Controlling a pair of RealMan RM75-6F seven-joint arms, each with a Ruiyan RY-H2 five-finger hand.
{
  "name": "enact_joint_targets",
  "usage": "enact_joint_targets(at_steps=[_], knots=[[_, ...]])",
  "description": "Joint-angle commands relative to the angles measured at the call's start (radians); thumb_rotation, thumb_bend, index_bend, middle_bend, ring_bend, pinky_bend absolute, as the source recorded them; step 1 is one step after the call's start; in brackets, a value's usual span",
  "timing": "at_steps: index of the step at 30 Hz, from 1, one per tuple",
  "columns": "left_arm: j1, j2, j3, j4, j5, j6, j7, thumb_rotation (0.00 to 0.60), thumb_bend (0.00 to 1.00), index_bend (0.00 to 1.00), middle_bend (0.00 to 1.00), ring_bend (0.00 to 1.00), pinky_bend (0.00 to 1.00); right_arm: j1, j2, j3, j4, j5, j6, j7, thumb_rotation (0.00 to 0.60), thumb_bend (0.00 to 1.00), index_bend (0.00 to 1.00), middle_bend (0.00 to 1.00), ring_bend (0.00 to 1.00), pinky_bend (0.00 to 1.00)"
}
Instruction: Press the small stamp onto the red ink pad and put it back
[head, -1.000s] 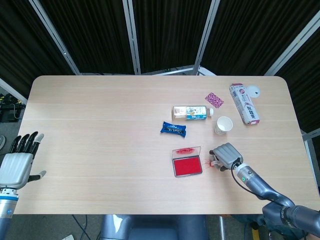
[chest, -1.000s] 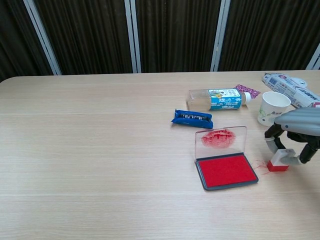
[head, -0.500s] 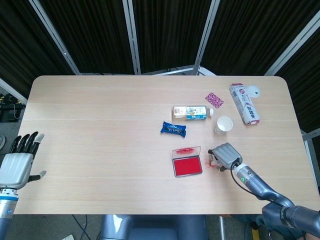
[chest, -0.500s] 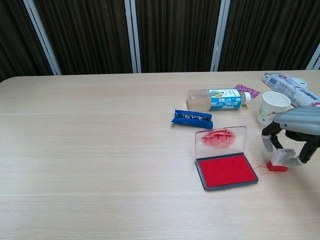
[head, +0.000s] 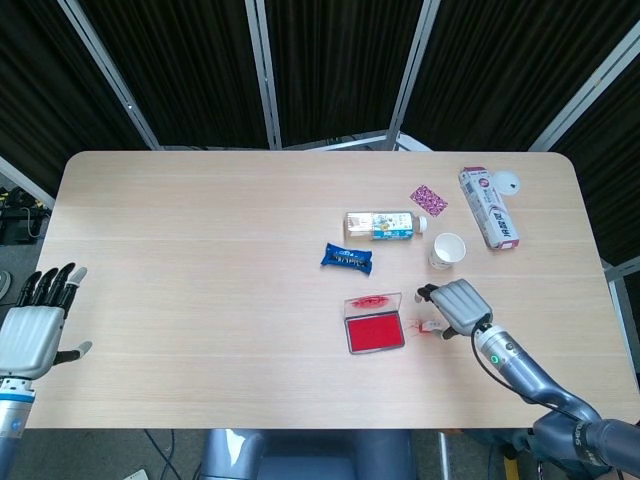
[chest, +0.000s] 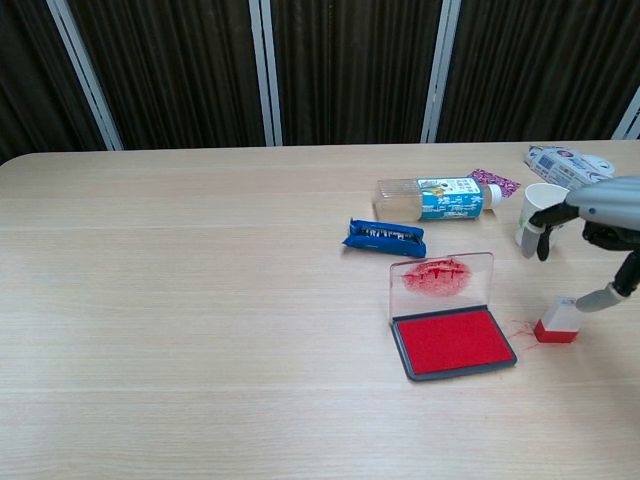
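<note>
Text check | you can read nothing: print on bottle (chest: 437, 198), blue packet (chest: 385, 237) and carton (head: 489, 207) too small.

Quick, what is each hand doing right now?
Left hand: open, holding nothing.
Right hand: open above the small stamp, holding nothing.

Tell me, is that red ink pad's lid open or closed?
Open. The ink pad shows its bare red surface, and its clear lid stands up behind it, smeared with red ink.
</note>
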Motion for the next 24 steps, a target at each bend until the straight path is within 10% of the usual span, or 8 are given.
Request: enact_joint_targets(at_steps=[1,8,15,24], knots=[[0.005,0.008,0.003,-0.006,0.011,0.006,-0.013,0.600,0.00,0.00,0.00,0.00,0.00,-0.058,0.101,0.005,-0.112,-0.034,0.123,0.023,0.600,0.07,0.26,0.29,0.84,0.99],[0.024,0.037,0.025,-0.026,0.077,0.034,-0.058,0.600,0.00,0.00,0.00,0.00,0.00,-0.208,0.199,-0.008,-0.226,-0.101,0.408,0.018,0.600,0.00,0.22,0.22,0.58,0.60],[0.050,0.065,0.054,-0.030,0.158,0.069,-0.111,0.600,0.00,0.00,0.00,0.00,0.00,-0.342,0.211,-0.030,-0.259,-0.113,0.580,0.023,0.600,0.00,0.03,0.01,0.01,0.02],[0.069,0.079,0.057,-0.011,0.210,0.107,-0.179,0.600,0.00,0.00,0.00,0.00,0.00,-0.439,0.192,-0.044,-0.236,-0.114,0.660,-0.027,0.600,0.00,0.00,0.00,0.00,0.00]])
